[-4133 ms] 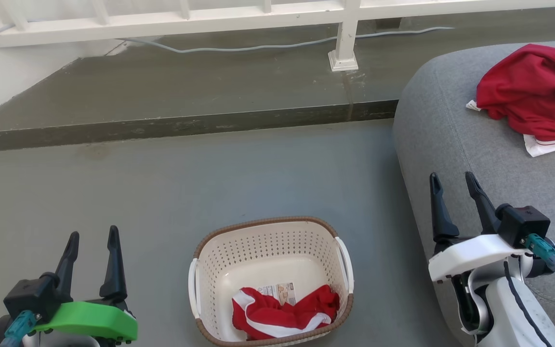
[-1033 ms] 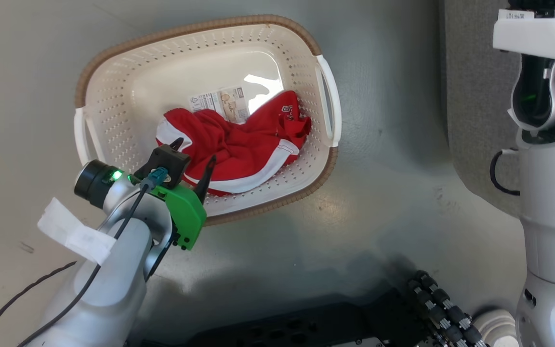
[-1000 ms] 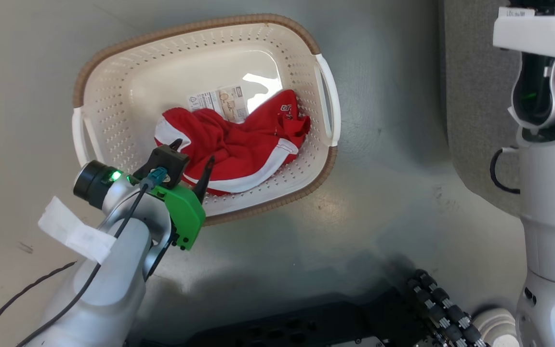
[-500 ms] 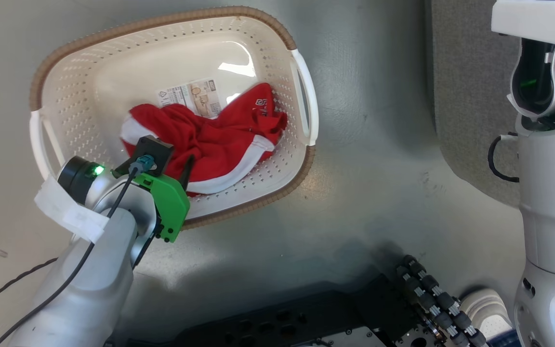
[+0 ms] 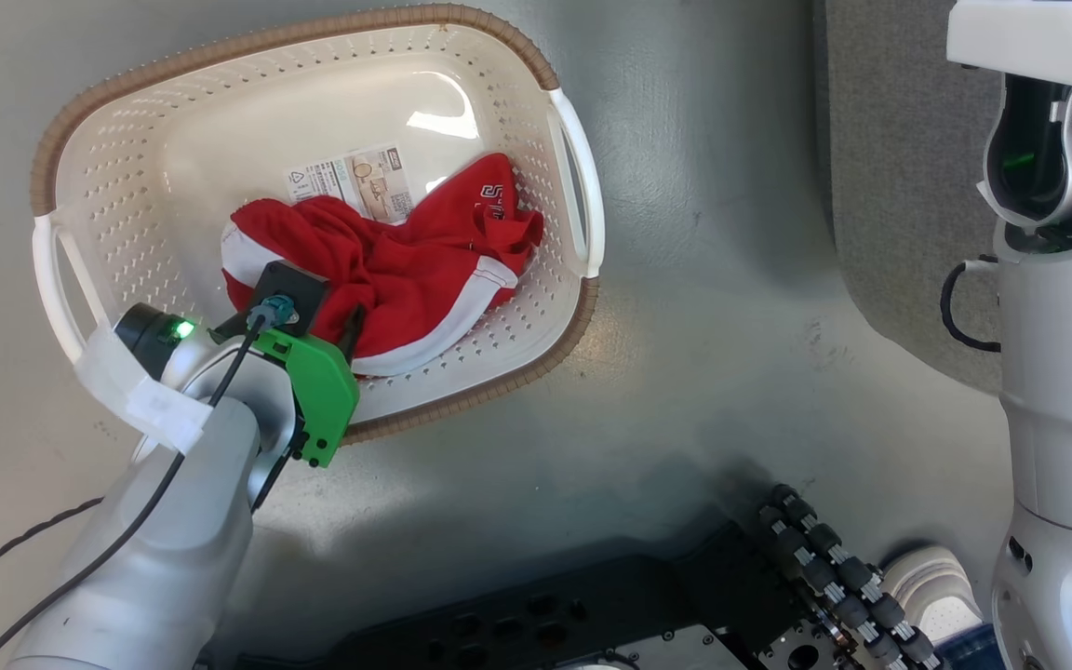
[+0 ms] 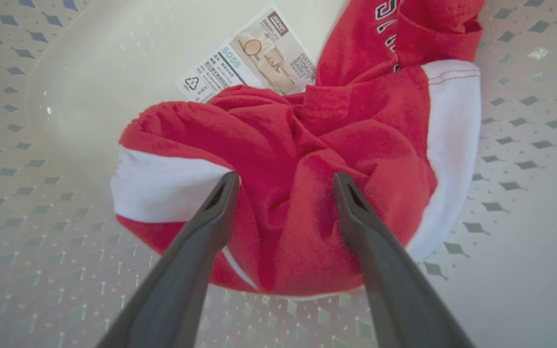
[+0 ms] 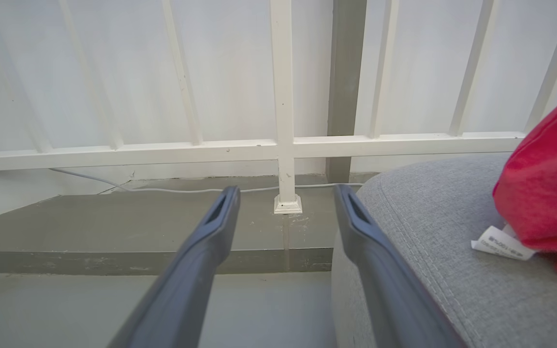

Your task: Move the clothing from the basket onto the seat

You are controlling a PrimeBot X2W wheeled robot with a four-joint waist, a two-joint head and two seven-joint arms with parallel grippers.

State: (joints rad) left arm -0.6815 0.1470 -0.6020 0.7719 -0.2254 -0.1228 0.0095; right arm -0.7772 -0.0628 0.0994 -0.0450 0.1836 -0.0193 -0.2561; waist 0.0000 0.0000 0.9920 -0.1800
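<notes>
The cream basket stands on the grey floor with a crumpled red and white garment of the clothing lying inside it. My left gripper reaches down into the basket from its near side. In the left wrist view its fingers stand open, spread over a red fold of the garment, with nothing clamped. My right gripper is open and empty, held in the air beside the grey seat. A second red garment with a white label lies on that seat. The seat's edge lies right of the basket.
A sticker shows on the basket's base beyond the garment. My dark base and its roller wheel lie below the basket. A white railing, a raised step and a cable stand beyond the seat.
The head view has shifted, so the basket sits further left in the picture. My left gripper has sunk far down towards the garment, still open. The right arm has moved lower.
</notes>
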